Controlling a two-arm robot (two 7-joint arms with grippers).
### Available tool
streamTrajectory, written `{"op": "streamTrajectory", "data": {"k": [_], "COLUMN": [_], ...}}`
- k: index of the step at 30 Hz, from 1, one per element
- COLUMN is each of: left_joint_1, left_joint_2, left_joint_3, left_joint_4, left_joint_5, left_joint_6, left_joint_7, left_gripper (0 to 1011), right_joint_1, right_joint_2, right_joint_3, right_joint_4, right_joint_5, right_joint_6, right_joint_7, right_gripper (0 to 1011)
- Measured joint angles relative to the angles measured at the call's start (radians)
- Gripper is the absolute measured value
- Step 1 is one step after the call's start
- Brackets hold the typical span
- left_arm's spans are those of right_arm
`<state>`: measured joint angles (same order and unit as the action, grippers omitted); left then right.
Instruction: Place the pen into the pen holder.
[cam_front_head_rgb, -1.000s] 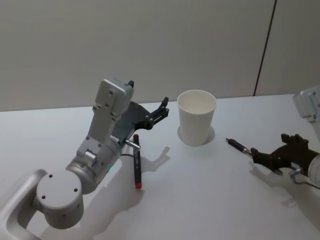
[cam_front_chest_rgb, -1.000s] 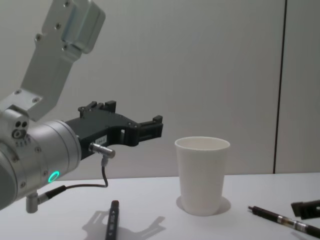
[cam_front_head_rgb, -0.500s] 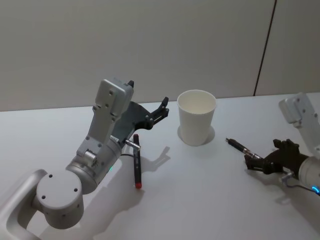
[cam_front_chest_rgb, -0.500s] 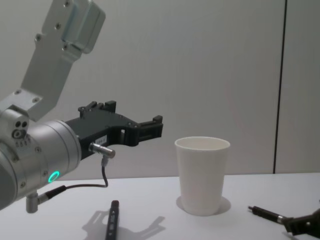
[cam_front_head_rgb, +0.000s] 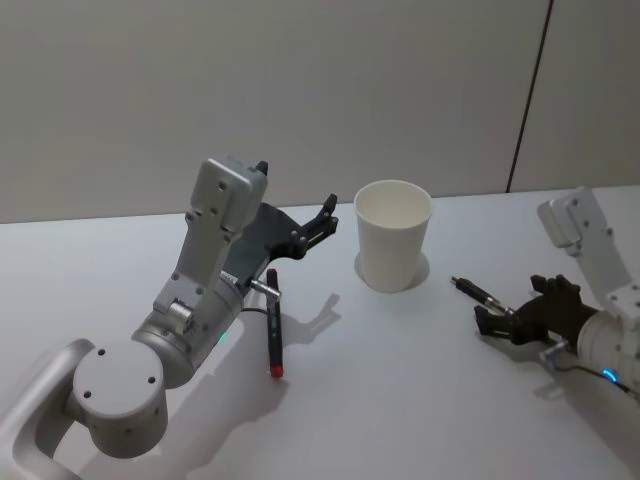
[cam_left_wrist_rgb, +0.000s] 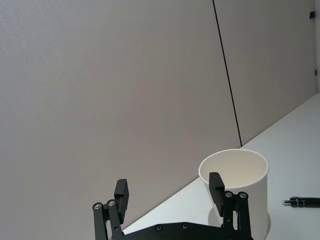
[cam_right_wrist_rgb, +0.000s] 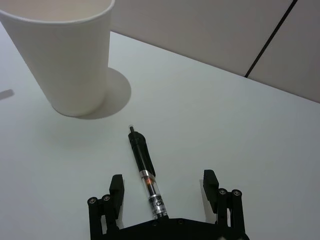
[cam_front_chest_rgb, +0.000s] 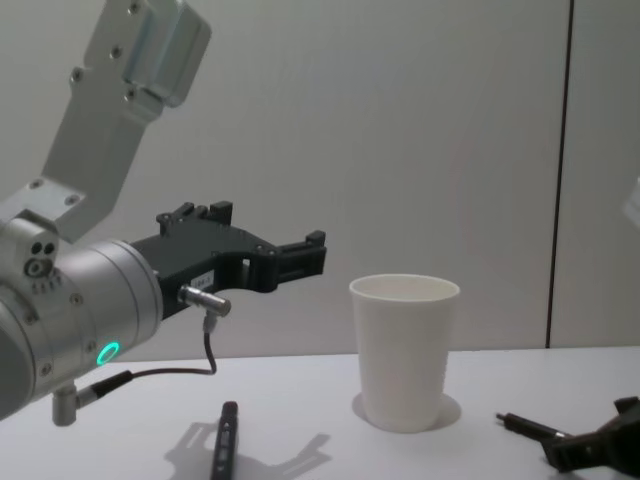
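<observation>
While your released right gripper (cam_right_wrist_rgb: 163, 178) straddled the seemingly light, slick pen (cam_right_wrist_rgb: 145, 167), left gripper (cam_left_wrist_rgb: 168, 182) parked near the pen holder (cam_front_head_rgb: 393, 240), a mid-barrel pinch suited it.

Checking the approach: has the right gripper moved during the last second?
Yes. The right gripper has slid left along the pen, closer to the white cup.
</observation>
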<state>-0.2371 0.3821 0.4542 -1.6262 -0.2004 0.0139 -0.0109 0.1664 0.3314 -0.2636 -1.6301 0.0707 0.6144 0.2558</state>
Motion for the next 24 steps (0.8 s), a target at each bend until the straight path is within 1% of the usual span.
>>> {"op": "streamTrajectory", "data": {"k": [11,14,15,17,19,24], "left_joint_1": [0.0,0.0,0.0,0.0,0.0,0.0], "left_joint_2": [0.0,0.0,0.0,0.0,0.0,0.0], "left_joint_3": [0.0,0.0,0.0,0.0,0.0,0.0], "left_joint_4": [0.0,0.0,0.0,0.0,0.0,0.0], "left_joint_5": [0.0,0.0,0.0,0.0,0.0,0.0], "left_joint_6": [0.0,0.0,0.0,0.0,0.0,0.0], "left_joint_7": [0.0,0.0,0.0,0.0,0.0,0.0], "left_gripper": [1001,1001,1001,1001,1001,1001], "right_joint_1": [0.012,0.013,0.014,0.015,0.016,0.017], "right_joint_2": [-0.018,-0.021,-0.022,-0.023,-0.025,-0.027], "right_joint_3": [-0.007,-0.008,-0.009,-0.01,-0.012,-0.013], "right_joint_4": [0.026,0.031,0.031,0.034,0.036,0.04], "right_joint_5": [-0.006,-0.006,-0.007,-0.007,-0.007,-0.008], "right_joint_6": [-0.014,-0.016,-0.016,-0.017,-0.018,-0.02], "right_joint_7": [-0.013,-0.014,-0.014,-0.015,-0.015,-0.017], "right_gripper": [997,940,896,863,796,728]}}
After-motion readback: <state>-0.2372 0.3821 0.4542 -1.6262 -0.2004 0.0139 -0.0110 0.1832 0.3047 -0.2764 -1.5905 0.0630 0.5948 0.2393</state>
